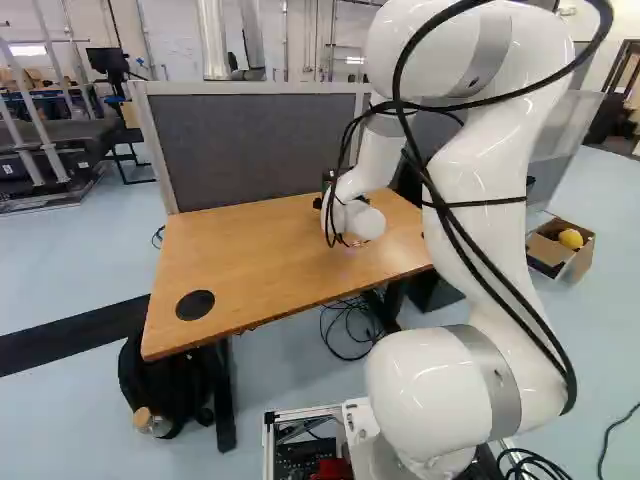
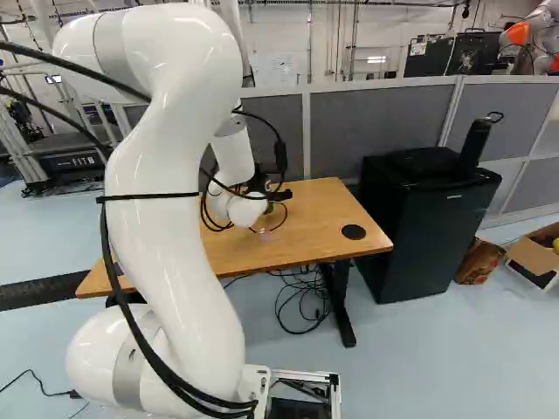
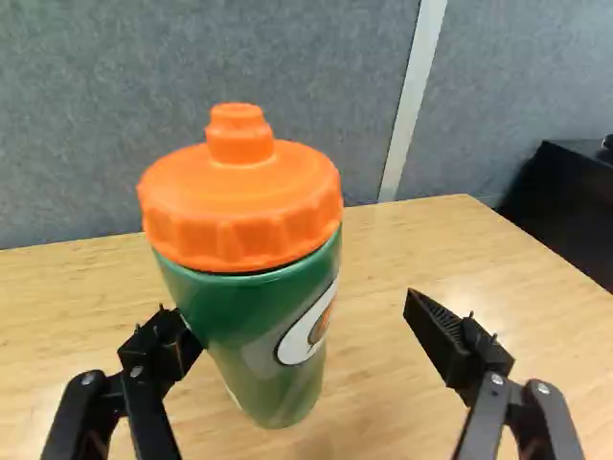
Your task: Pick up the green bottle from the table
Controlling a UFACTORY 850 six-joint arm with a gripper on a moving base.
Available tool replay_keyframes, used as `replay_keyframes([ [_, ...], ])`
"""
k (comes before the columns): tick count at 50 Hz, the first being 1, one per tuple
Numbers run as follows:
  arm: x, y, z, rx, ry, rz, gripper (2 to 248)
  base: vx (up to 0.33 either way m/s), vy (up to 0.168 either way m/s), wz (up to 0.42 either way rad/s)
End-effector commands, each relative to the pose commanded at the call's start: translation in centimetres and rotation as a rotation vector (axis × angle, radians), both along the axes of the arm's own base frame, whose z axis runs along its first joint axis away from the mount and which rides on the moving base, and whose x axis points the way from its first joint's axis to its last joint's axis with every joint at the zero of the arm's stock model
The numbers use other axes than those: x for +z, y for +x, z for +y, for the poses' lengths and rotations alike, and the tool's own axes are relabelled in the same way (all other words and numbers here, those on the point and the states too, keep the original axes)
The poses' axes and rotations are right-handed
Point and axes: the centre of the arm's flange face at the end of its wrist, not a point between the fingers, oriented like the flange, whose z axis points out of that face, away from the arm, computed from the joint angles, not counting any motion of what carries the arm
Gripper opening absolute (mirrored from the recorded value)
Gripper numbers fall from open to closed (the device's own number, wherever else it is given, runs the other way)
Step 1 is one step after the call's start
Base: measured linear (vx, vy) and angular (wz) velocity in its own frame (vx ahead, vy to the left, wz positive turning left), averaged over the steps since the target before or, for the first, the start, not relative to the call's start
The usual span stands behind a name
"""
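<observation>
In the right base view the gripper [image 2: 260, 183] is over the table [image 2: 306, 231], mostly hidden behind the wrist. The wrist view shows the gripper [image 3: 302, 331] open. A green bottle [image 3: 244, 321] with an orange lid [image 3: 239, 206] stands upright on the table, between and slightly ahead of the fingers. It is much nearer to one finger, whose tip overlaps its side; whether they touch I cannot tell. A wide gap separates the bottle's labelled side from the other finger.
A grey partition [image 1: 260, 150] rises behind the table. To the table's right stands a black cabinet [image 2: 419, 227], with an open cardboard box [image 2: 537, 253] farther right. A black bag [image 1: 165, 385] lies under the table's left end. Another robot [image 2: 533, 39] shows far back.
</observation>
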Motion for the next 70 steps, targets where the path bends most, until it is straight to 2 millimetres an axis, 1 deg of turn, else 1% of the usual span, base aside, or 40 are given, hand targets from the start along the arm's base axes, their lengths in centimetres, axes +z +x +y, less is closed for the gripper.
replay_keyframes([
  [8,-0.7,0.8,0.0,0.0,0.0,0.004,247,0.0,0.0,0.0],
  [16,-0.8,1.2,0.0,0.0,0.0,0.003,247,0.0,0.0,0.0],
  [17,-0.8,1.2,0.0,0.0,0.0,0.003,242,0.0,0.0,0.0],
  [21,-0.8,1.3,0.0,0.0,0.0,0.003,242,0.0,0.0,0.0],
  [22,-0.9,1.3,0.0,0.0,0.0,0.003,206,0.0,0.0,0.0],
  [26,-0.9,1.3,0.0,0.0,0.0,0.003,206,0.0,0.0,0.0],
  [27,-0.9,1.3,0.0,0.0,0.0,0.003,168,0.0,0.0,0.0],
  [31,-0.9,1.3,0.0,0.0,0.0,0.003,168,0.0,0.0,0.0],
  [32,-0.9,1.3,0.0,0.0,0.0,0.003,129,0.0,0.0,0.0],
  [37,-0.9,1.3,0.0,0.0,0.0,0.003,129,0.0,0.0,0.0],
  [38,-0.9,1.3,0.0,0.0,0.0,0.003,111,0.0,0.0,0.0],
  [55,-0.8,1.3,0.0,0.0,0.0,0.002,111,0.0,0.0,0.0],
  [63,-0.1,1.0,0.0,0.0,0.0,-0.008,111,0.0,0.0,0.0],
  [70,0.8,0.3,0.0,0.0,0.0,-0.017,111,0.0,0.0,0.0],
])
